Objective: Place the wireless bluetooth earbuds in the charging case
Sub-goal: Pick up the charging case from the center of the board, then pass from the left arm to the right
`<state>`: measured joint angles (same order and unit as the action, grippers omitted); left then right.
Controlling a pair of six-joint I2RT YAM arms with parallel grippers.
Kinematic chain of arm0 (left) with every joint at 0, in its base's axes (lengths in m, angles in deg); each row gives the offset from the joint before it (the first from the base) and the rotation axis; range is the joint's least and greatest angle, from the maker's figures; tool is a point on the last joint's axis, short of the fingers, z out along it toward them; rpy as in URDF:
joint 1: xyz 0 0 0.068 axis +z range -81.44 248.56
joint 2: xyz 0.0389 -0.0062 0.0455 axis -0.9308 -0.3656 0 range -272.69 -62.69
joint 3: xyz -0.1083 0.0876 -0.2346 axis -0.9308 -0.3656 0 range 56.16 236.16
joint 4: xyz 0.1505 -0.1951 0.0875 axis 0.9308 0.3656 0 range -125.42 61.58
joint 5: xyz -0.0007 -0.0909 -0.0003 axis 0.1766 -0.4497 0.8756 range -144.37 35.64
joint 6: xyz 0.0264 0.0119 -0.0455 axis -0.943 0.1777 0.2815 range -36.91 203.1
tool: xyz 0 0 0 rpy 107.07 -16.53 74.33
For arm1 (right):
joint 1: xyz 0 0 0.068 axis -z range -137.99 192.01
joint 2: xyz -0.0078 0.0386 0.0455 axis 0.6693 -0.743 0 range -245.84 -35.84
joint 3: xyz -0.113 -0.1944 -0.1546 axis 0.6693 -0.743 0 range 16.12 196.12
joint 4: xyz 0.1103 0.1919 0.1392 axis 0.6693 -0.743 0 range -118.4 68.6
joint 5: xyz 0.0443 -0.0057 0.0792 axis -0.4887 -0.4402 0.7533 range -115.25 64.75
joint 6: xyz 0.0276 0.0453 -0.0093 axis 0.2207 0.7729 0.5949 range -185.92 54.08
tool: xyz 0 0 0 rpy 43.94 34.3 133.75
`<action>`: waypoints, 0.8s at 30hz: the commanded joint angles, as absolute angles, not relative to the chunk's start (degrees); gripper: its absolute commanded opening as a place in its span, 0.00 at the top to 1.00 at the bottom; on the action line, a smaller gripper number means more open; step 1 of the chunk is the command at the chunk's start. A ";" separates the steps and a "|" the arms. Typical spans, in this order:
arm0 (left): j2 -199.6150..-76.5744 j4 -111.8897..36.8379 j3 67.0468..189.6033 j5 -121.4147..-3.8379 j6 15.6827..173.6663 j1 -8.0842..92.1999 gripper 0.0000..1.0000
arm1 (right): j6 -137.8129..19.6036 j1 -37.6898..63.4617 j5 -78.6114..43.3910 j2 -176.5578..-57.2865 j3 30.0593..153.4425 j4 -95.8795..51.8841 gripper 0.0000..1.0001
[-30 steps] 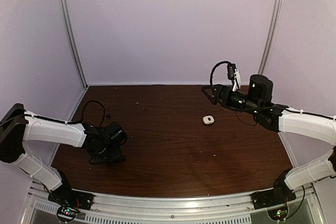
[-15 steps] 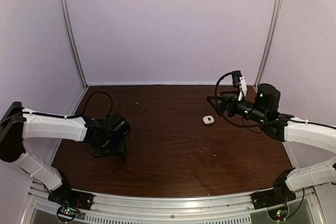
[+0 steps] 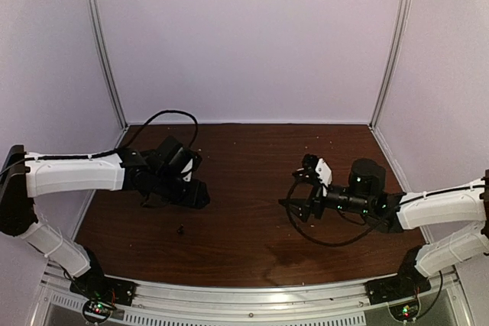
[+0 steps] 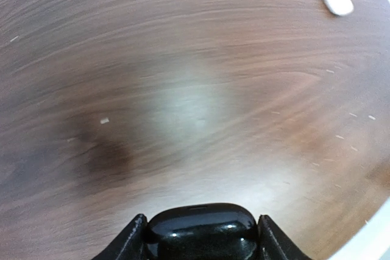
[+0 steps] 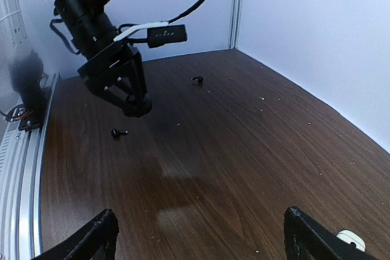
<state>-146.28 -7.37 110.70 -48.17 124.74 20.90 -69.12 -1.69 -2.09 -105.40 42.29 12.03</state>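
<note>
Black case: a shiny black charging case (image 4: 200, 231) is clamped between the left fingers (image 4: 129, 243). It seems to be lifted a little off the worktop (image 4: 183, 59).
Right side: the right fingers (image 5: 97, 238) are spread wide apart, low over the wood, with nothing between them.
White thing: a small white pebble (image 5: 351, 239) lies on the worktop just beside one right finger. It looks like a second case, but I cannot be sure.
Black bud: a tiny black earbud (image 3: 181, 229) lies loose on the worktop, near the left arm, toward the front rail.
Done so far: I think only the first bit is done, with one case in a grip. I can see no bud inside it.
Left to do: open the lid if it is shut, pick up the bud and push it in.
Hard to see: most of the case is cut off by the picture edge, so I cannot tell if it is open. From above, the right arm hides the white pebble. A dark speck (image 5: 197, 80) farther back is too small to name. No white buds show.
</note>
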 commanded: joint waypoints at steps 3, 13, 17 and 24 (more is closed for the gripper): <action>-148.05 -11.54 116.77 -67.64 112.50 21.27 0.58 | -83.42 -7.77 -4.25 -108.00 38.47 22.78 0.09; -153.78 -9.54 121.35 -84.49 105.45 18.36 0.63 | -92.97 -14.70 -4.22 -112.95 40.72 23.09 0.17; -155.40 -9.58 122.59 -88.54 104.52 16.93 0.63 | -96.24 -17.30 -5.59 -114.78 42.20 22.21 0.19; -158.00 -9.46 124.27 -92.85 104.20 15.10 0.63 | -101.57 -21.78 -8.05 -117.96 45.10 18.66 0.22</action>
